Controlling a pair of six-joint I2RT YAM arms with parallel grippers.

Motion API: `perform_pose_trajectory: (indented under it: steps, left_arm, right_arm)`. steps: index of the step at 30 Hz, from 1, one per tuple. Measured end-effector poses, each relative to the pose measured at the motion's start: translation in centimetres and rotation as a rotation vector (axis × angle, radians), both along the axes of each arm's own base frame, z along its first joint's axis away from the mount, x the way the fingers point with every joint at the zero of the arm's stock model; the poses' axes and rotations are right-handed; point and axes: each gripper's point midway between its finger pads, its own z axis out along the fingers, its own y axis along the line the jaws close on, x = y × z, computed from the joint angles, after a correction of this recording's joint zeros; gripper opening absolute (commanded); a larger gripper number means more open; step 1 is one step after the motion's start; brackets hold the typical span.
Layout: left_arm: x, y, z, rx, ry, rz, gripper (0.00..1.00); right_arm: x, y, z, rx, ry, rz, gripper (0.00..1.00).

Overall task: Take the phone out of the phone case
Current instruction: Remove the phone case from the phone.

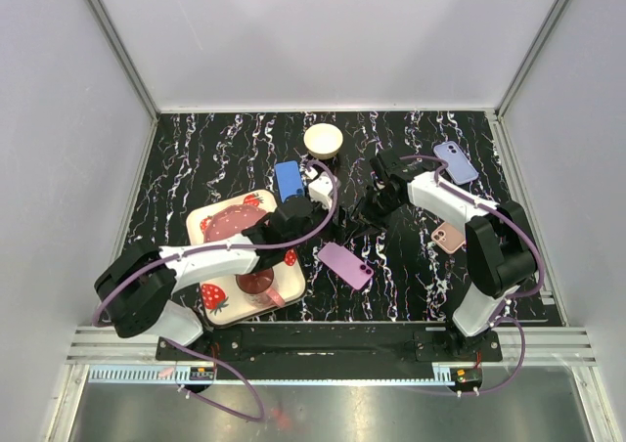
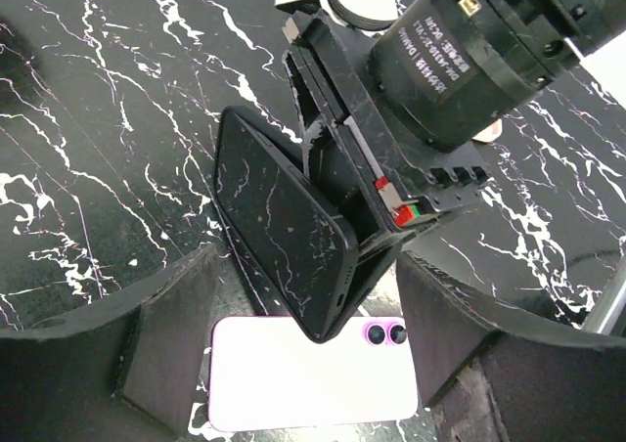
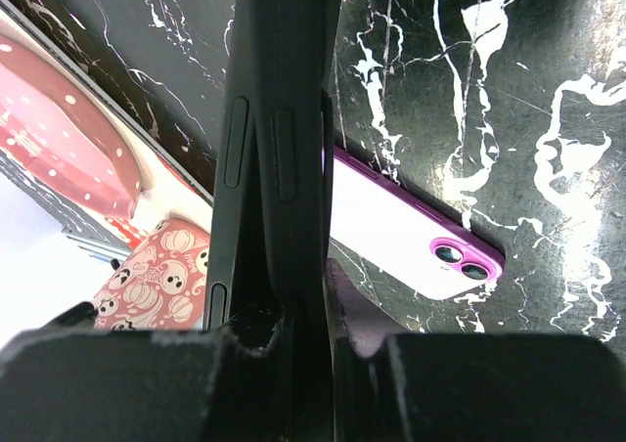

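Observation:
A black phone (image 2: pixel 279 232) is peeled partway out of its black case (image 2: pixel 342 178), the two forming a V joined at the lower corner. My right gripper (image 1: pixel 370 210) is shut on the case and holds it edge-on above the table; in the right wrist view the phone (image 3: pixel 235 158) and case (image 3: pixel 298 139) run up from between the fingers. My left gripper (image 2: pixel 303 354) is open, with a finger on each side just below the phone's lower corner and not touching it. In the top view it sits close to the left of the right gripper (image 1: pixel 333 222).
A purple phone (image 1: pixel 344 264) lies flat under the held case. A blue phone (image 1: pixel 288 180), a cup (image 1: pixel 323 141), a lavender phone (image 1: pixel 456 161) and a pink phone (image 1: pixel 450 237) lie around. A strawberry tray (image 1: pixel 220 300) sits at the left.

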Motion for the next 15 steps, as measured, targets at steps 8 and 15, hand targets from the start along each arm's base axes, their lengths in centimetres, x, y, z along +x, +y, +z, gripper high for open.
perform_pose_trajectory:
  steps: [8,15]
  left_arm:
    - [0.4,0.3,-2.6,0.091,0.021,0.023,0.73]
    - [0.7,0.3,-2.8,0.114,0.002,0.045,0.72]
  right_arm:
    - [0.1,-0.3,0.3,0.011,-0.006,-0.01,0.0]
    - [0.2,-0.6,0.3,0.021,-0.005,-0.019,0.0]
